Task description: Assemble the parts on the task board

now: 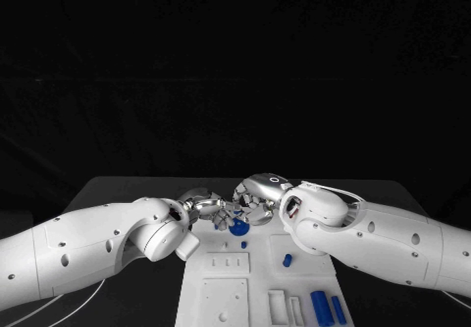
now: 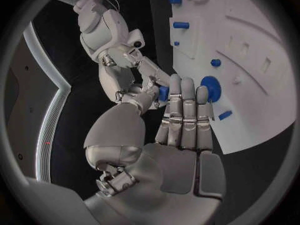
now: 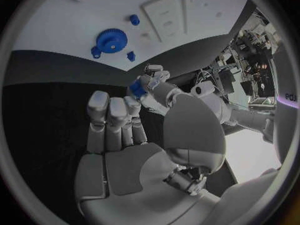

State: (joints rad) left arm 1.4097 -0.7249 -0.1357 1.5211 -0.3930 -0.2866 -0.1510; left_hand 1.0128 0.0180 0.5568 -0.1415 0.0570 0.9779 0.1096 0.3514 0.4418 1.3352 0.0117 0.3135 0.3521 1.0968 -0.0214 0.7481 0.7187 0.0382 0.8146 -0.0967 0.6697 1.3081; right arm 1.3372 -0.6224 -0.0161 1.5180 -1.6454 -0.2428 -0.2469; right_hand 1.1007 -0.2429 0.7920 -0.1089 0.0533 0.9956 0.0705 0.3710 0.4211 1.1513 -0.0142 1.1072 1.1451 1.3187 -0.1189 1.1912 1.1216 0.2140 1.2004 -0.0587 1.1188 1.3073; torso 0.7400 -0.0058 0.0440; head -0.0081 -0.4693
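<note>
Over the far end of the white task board (image 1: 224, 289) (image 2: 250, 115) (image 3: 100, 7) my two hands meet fingertip to fingertip. My left hand (image 1: 203, 205) (image 2: 182, 115) pinches a small blue part (image 1: 239, 213) (image 2: 163, 93) (image 3: 137, 88) between thumb and fingers. The fingertips of my right hand (image 1: 257, 201) (image 3: 115, 120) touch the same part; whether they grip it I cannot tell. Just below the hands a blue gear (image 1: 239, 228) (image 2: 210, 87) (image 3: 111, 40) lies flat on the board.
A short blue peg (image 1: 244, 244) stands near the gear and another (image 1: 286, 259) stands further right. Two long blue cylinders (image 1: 320, 306) lie at the board's near right corner. Rectangular slots (image 1: 224, 261) mark the board's middle. Black table surrounds the board.
</note>
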